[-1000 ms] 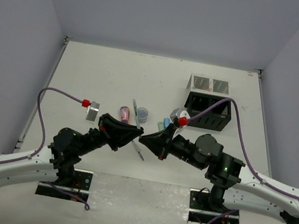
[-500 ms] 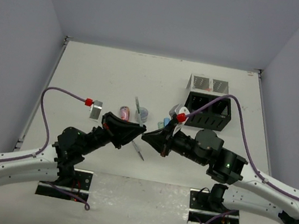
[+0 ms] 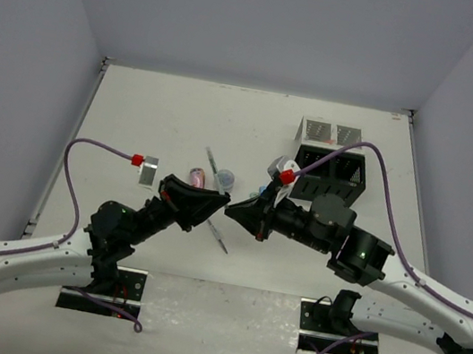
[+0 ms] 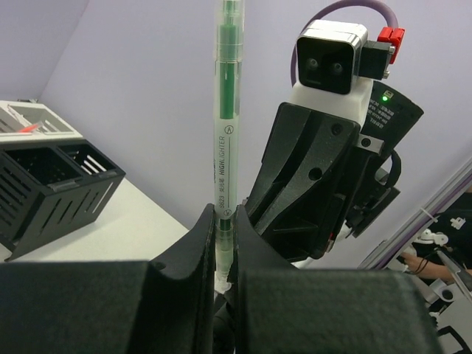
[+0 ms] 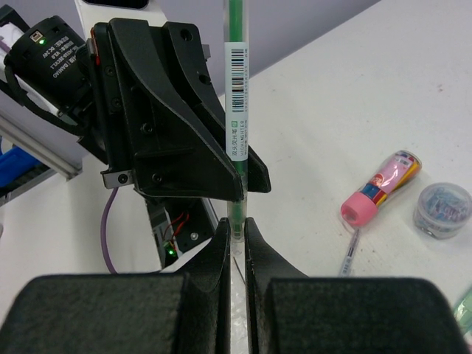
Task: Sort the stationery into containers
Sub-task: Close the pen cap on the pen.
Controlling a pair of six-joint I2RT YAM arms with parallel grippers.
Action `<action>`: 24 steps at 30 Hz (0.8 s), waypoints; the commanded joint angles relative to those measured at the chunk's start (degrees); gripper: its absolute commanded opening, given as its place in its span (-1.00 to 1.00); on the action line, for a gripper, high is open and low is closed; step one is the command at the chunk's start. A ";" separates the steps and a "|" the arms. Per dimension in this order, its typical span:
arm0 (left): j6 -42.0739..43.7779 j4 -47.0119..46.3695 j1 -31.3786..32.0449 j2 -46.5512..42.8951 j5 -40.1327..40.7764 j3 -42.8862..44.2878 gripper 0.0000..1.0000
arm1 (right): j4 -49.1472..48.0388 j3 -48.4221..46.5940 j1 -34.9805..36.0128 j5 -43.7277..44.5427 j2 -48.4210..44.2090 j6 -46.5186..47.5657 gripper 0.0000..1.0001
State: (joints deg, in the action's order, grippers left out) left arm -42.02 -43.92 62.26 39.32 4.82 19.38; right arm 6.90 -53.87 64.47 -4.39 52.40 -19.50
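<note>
Left pincer (image 4: 225,221) and right pincer (image 5: 236,225), tip to tip, both nipped tight on one green highlighter (image 4: 225,133), aloft near the desk's (image 3: 157,109) middle; black container (image 3: 343,190) and white container (image 3: 330,134) toward the far right corner.

You've got white table (image 3: 157,109) filling view, matte, evenly lit, soft shadows only. Back wall (image 3: 272,19) plain pale lilac-grey. Side walls (image 3: 29,60) same shade (slanting inward from overhead). Metal rail (image 3: 67,149) along table's left edge.
</note>
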 commanded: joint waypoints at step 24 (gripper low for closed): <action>-2.69 16.20 2.08 -1.56 -1.71 5.23 -1.00 | -19.23 1.24 -2.07 -8.53 1.65 -4.05 -0.46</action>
State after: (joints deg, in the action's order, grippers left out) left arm -44.25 -34.10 63.21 36.51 7.58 24.11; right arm -1.35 -52.63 62.24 -11.64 54.11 -22.35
